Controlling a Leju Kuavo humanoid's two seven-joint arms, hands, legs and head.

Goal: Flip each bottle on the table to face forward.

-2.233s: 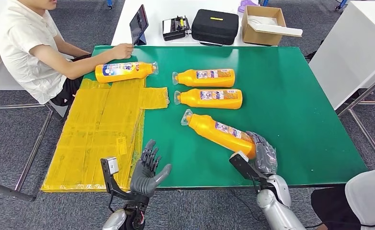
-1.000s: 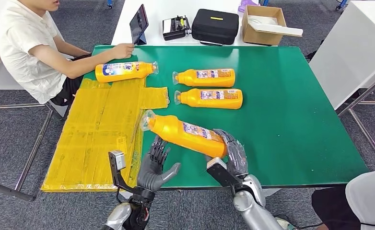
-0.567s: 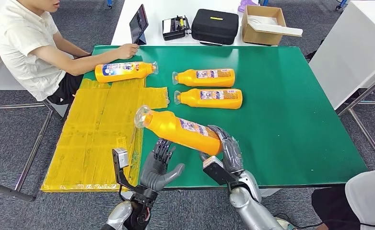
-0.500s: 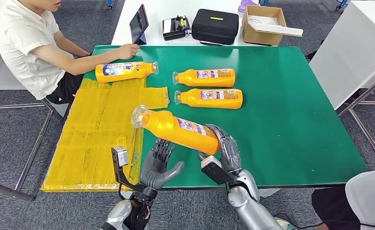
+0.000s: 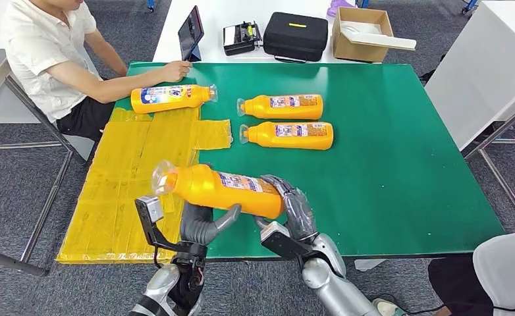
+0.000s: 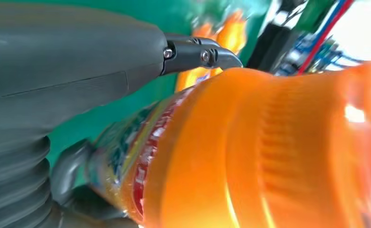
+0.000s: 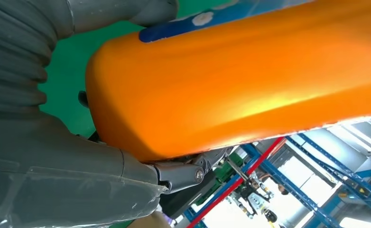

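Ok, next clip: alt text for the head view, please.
An orange bottle is held off a green table between the left robot hand and right robot hand. Three more bottles lie farther back, and a seated person rests a hand on the table.

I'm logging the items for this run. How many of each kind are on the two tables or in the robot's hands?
Orange bottles: 4, one held, three lying
Tablet: 1
Black case: 1
Cardboard box: 1
Small black device: 1
Total: 8
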